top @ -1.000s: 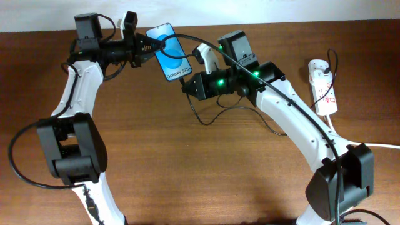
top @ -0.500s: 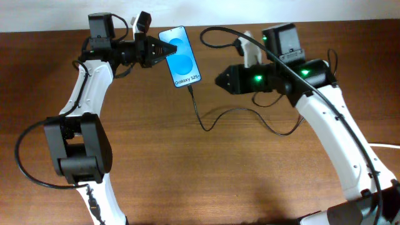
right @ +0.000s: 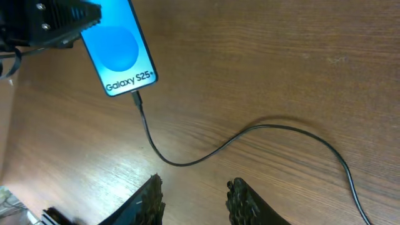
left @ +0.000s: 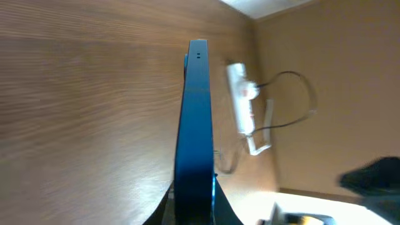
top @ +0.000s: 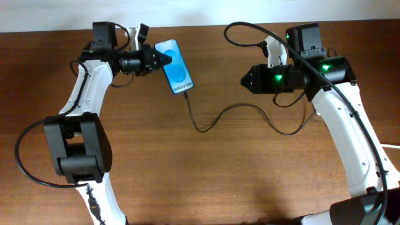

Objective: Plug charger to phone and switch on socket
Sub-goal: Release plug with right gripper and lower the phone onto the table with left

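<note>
The left hand (top: 157, 60) is closed on the far-left edge of the phone (top: 175, 75), holding it at the far side of the worktop (top: 219, 181), screen up and lit. The phone doesn't rest on the wood but hangs well above it. The charger (top: 206, 125) loops across the middle of the worktop, and its plug tip (right: 137, 98) looks seated in the phone's near end. So the plugging looks done to me, and the switching is what's left.

The right hand (right: 195, 201) is open and empty, well right of the phone. The socket (left: 240, 106) shows only from the left wrist, a white strip off to the right. From above, the right arm (top: 337, 125) covers where it lies.

To do this well, I'd have the right hand close its fingers into one blunt tip. It should come straight down on the switch (too blurred here to pick out) and press the rocker end, not the socket's body, so the strip doesn't skate. It should cross above the slack loop, not through it, since a snag would tug the plug out. Meanwhile the left hand ought to keep the phone steady.
</note>
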{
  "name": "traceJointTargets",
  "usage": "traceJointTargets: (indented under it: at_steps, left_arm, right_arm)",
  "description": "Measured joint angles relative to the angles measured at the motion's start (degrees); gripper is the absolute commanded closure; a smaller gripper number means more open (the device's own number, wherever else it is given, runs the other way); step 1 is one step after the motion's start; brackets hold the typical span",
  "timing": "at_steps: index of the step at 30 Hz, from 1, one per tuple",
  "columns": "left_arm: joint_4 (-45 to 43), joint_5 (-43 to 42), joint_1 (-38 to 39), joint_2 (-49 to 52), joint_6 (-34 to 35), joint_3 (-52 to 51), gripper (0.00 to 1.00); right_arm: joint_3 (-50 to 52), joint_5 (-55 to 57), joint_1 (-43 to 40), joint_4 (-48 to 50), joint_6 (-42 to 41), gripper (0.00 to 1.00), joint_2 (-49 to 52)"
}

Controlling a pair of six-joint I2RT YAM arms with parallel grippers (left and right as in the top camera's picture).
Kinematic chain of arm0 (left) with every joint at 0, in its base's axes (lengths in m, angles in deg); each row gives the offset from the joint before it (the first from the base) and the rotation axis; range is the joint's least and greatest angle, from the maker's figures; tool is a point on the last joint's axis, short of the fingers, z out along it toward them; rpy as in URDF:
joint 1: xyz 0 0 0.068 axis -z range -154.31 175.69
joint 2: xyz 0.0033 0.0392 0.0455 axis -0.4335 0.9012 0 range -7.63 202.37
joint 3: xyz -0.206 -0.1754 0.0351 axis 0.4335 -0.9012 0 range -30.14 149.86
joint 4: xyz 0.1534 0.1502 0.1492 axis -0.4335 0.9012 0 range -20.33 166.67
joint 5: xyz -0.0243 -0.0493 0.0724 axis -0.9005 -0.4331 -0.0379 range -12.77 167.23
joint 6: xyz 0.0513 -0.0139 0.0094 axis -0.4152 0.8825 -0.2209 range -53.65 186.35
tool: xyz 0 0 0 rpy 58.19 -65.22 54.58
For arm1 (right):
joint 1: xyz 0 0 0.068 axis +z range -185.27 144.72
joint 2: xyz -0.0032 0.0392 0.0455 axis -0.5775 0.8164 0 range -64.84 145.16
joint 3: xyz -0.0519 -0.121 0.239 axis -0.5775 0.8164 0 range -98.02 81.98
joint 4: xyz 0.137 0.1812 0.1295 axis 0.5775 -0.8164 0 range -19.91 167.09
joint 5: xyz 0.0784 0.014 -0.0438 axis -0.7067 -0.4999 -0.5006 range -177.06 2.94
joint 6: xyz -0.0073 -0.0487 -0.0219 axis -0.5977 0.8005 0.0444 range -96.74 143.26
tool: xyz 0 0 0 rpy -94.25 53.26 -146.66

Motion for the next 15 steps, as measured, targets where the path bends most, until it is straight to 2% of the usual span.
traceJointTargets:
  at_steps: [6,15]
  left_arm:
    - [8.1,9.9,0.0,0.0,-10.2,0.0,1.0]
    - [12.3,14.3,0.0,4.7,-12.8,0.0,1.0]
  right_arm:
    - [0.0,1.1,0.0,-0.9,0.2,0.63,0.0]
    - [0.0,4.9,0.0,-2.6,0.2,0.62,0.0]
